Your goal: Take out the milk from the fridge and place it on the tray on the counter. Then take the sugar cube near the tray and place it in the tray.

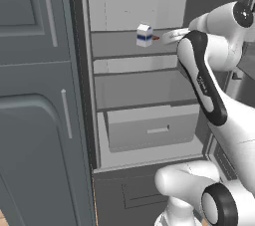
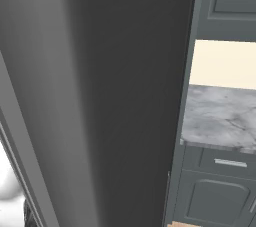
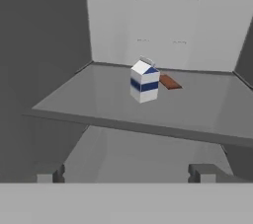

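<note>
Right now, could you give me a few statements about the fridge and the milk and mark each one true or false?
1. The milk stands upright on a shelf inside the open fridge. True.
2. The gripper is closed on the milk. False: its fingers are spread apart and short of the shelf, with the carton standing free beyond them.
3. A flat brown item lies on the shelf right behind the milk. True.
4. The milk sits in the fridge's drawer. False: the drawer is below, and the carton is on the upper shelf.
5. A stretch of marble counter shows past the fridge door in the right base view. True.
</note>
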